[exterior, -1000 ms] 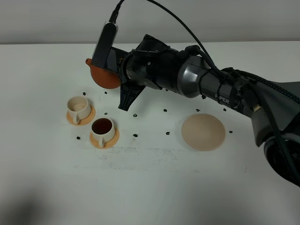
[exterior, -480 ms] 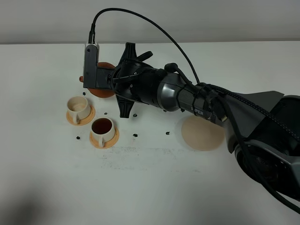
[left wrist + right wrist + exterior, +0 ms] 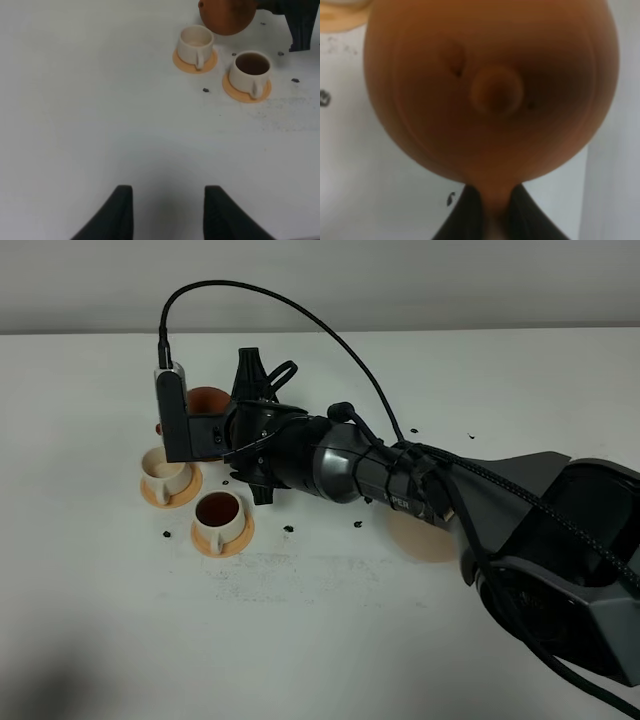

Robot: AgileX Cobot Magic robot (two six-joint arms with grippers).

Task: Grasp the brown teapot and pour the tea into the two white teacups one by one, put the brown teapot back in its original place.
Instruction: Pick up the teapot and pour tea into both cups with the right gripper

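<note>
the right gripper (image 3: 492, 212) is pinching the loop handle of the teapot (image 3: 490, 90), its two dark fingers pressed against either side of the handle, and is holding the pot up off the white tabletop (image 3: 300, 640). in the right wrist view the pot is filling nearly the whole picture, with its lid knob facing the camera. from the high camera only the upper part of the pot is showing behind the wrist camera, on the left side of the tabletop, just behind the far cup (image 3: 165, 472); i cannot tell whether anything is running from the spout. the far cup is sitting on its orange saucer (image 3: 150, 495) and is showing a pale inside. the near cup (image 3: 219, 513) is standing just beside it on its own saucer and is holding dark tea (image 3: 218, 508). the beige dish (image 3: 425, 540) is lying well to the right of the cups, bare, and the right arm is partly hiding it as it reaches across the middle. small black specks are lying scattered around the cups. the left gripper (image 3: 167, 212) is hanging over bare tabletop well away from the cups, its fingers spread apart and gripping nothing.
</note>
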